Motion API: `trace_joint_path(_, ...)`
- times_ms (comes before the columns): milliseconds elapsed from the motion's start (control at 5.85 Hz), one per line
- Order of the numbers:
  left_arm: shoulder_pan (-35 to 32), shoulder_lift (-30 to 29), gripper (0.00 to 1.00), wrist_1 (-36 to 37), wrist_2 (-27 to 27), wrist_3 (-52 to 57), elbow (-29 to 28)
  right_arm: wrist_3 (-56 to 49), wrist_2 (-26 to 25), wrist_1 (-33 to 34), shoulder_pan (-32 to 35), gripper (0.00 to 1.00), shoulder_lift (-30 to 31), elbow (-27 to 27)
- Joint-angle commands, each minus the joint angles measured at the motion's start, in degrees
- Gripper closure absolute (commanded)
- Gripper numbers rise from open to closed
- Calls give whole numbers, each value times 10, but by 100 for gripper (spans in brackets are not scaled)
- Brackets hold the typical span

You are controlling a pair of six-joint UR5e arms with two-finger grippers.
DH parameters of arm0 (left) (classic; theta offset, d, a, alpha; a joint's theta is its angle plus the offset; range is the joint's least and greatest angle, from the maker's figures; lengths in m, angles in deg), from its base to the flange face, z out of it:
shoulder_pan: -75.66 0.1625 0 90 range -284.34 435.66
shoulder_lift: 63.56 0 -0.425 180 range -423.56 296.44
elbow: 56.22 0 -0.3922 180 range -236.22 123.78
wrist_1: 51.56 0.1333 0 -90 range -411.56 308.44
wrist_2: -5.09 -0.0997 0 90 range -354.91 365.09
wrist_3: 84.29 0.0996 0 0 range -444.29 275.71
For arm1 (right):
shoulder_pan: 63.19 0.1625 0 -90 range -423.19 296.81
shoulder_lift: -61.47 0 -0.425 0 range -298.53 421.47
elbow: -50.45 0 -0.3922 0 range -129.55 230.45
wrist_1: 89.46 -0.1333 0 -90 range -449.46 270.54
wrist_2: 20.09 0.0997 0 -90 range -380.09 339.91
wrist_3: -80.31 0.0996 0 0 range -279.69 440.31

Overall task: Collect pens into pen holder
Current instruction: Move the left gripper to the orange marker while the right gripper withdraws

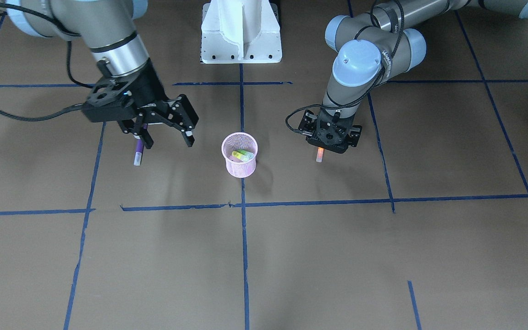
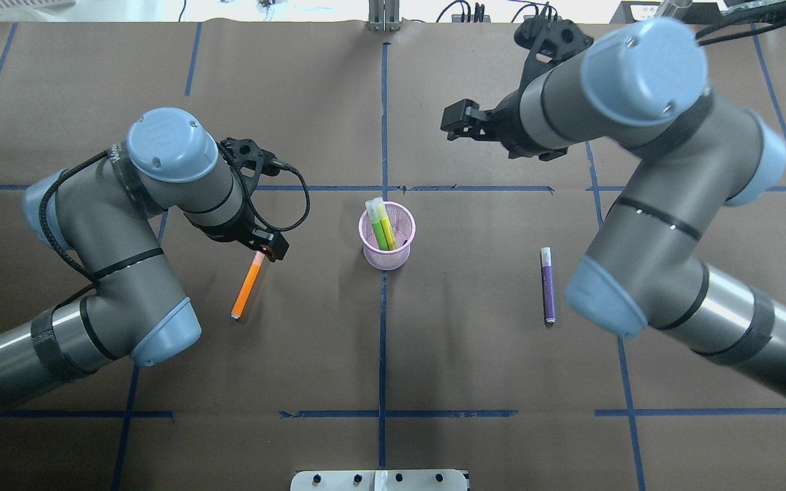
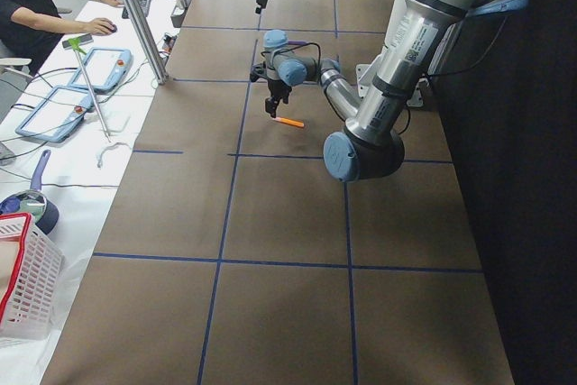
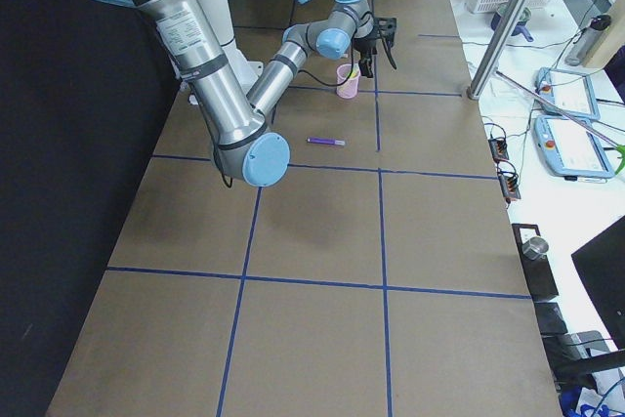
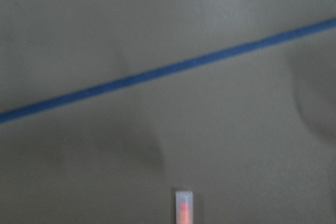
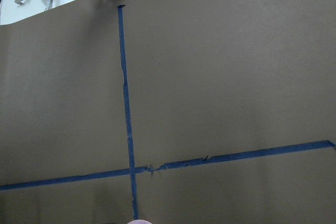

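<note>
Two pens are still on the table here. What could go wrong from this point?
1. The left gripper sits over the cap end of the orange pen, not its middle. A grip there might let the pen swing or slip.
2. The pink pen holder already has green and yellow pens leaning above its rim. A dropped pen could strike them, bounce out, or tip the light-looking cup.
</note>
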Motion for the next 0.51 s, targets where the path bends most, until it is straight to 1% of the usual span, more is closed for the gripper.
trace_joint_path(0, 2, -27, 6, 9, 3, 51, -44, -5, 22, 0, 10, 0, 5, -8)
trace_joint_path(171, 2, -30, 12, 10, 8, 51, -50, -5, 22, 0, 10, 0, 5, -9)
trace_joint_path(342, 2, -30, 19, 11, 27, 45, -51, -4, 21, 0, 10, 0, 4, -10)
